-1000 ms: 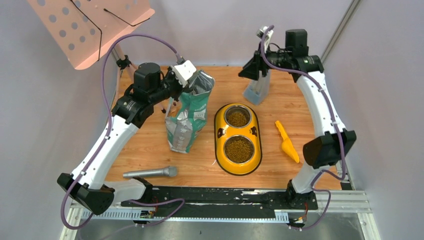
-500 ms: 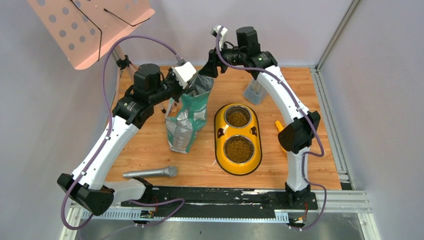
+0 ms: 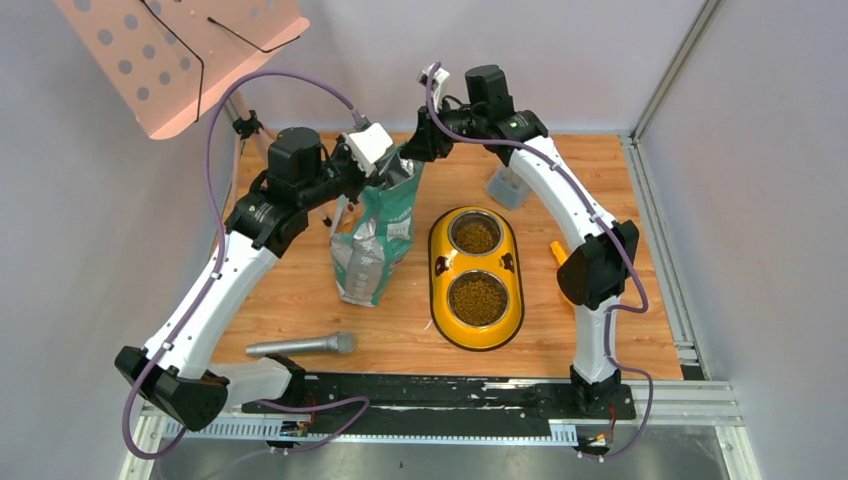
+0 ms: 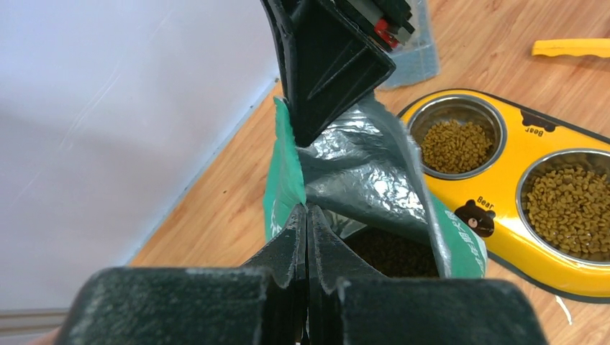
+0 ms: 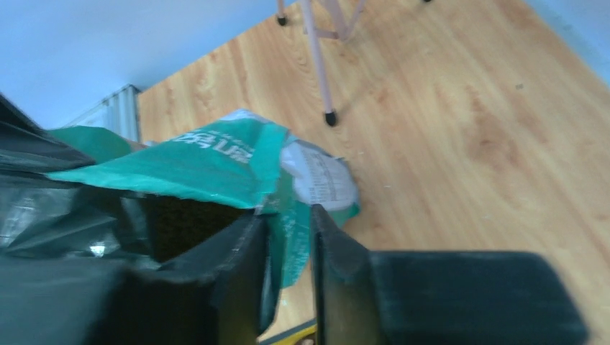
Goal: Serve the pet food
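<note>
The green-and-silver bag (image 3: 375,235) stands open left of the yellow double-bowl feeder (image 3: 437,262). Brown kibble fills both bowls (image 3: 477,298) and shows inside the bag (image 4: 392,251). My left gripper (image 3: 385,162) is shut on the bag's near rim (image 4: 307,210) and holds it upright. My right gripper (image 3: 413,143) is at the bag's far rim. Its fingers (image 5: 327,237) stand slightly apart with the green rim (image 5: 288,208) between them. The right gripper also shows in the left wrist view (image 4: 324,65). The yellow scoop (image 4: 572,47) lies on the table right of the feeder, mostly hidden by the right arm in the top view.
A clear container (image 3: 505,185) stands at the back right. A grey microphone (image 3: 300,345) lies near the front left. A pink perforated stand (image 3: 180,55) on thin legs (image 5: 320,65) rises at the back left. Walls close in on the left, back and right.
My right arm has swung left from the clear container to the bag's top rim. The left gripper and the bag have stayed still.
</note>
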Robot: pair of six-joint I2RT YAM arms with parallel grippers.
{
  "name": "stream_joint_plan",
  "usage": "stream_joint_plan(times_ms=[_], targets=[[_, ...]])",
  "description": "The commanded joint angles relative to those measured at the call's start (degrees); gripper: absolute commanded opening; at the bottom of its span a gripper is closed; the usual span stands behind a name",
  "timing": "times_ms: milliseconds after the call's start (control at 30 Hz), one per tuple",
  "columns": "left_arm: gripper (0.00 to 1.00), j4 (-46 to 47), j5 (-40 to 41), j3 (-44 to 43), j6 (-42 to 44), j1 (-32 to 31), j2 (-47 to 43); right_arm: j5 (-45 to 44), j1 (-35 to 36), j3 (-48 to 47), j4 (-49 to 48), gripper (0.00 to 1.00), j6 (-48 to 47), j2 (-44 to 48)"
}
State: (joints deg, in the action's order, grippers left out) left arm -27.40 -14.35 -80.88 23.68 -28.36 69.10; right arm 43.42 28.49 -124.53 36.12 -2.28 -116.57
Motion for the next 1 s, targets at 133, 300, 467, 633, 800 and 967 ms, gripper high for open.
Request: stream_joint_plan(times_ms=[133, 300, 467, 633, 800, 967], targets=[[0.34, 3.6, -2.0, -3.7, -1.2, -0.4, -1.7, -4.5, 1.3, -2.8, -2.4, 0.0, 8.0, 1.9], [0.78, 0.7, 5.2, -10.0, -1.6, -0.4, -3.0, -11.0, 1.3, -4.6, -5.2, 0.0, 17.9, 2.4], [0.82, -4.1, 9.3, -13.4, -1.8, -0.4, -8.3, -11.5, 1.8, -7.3, -6.7, 0.0, 21.7, 1.4], [0.7, -22.3, -4.9, -12.1, 2.5, -0.5, -11.3, -13.5, 2.9, -8.6, -7.0, 0.0, 22.9, 0.5], [0.61, -23.5, -8.2, -8.6, -1.3, -2.0, -9.3, -18.3, 3.2, -9.5, -7.0, 0.0, 23.6, 0.4], [0.62, -19.9, -3.5, -6.3, -3.9, -4.8, -8.7, -17.9, 3.3, -9.0, -7.0, 0.0, 24.1, 0.3]])
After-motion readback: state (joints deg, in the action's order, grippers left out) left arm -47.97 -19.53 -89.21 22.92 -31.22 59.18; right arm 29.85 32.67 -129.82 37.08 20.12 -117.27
